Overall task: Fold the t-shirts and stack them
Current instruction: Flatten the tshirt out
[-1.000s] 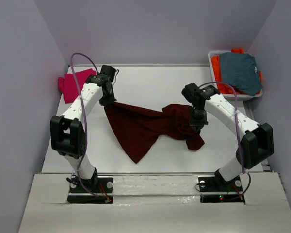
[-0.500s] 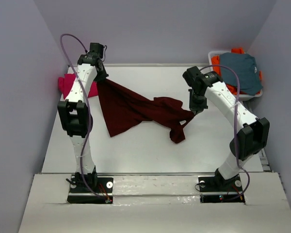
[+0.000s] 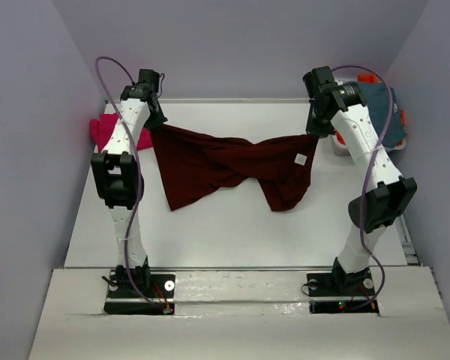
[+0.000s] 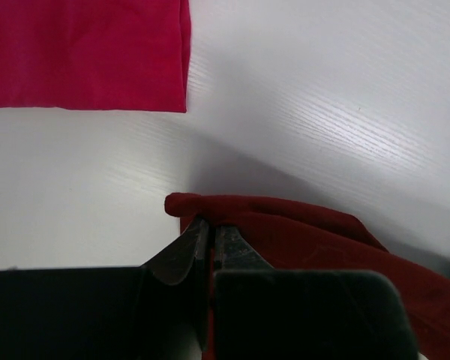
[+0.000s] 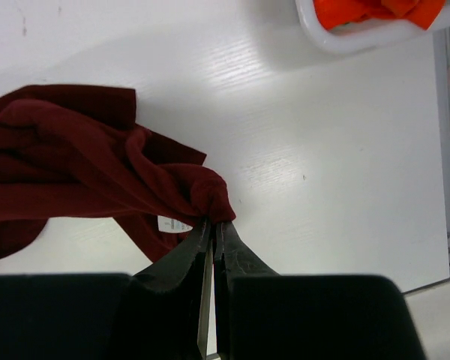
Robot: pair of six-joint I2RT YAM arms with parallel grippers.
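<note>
The pink t-shirt lies at the far left of the table. The left arm stands tall and reaches back, its left gripper pinched tight on one end of the maroon t-shirt. The shirt hangs stretched across the table. The right arm stands tall too, and the right gripper pinches the other end.
</note>
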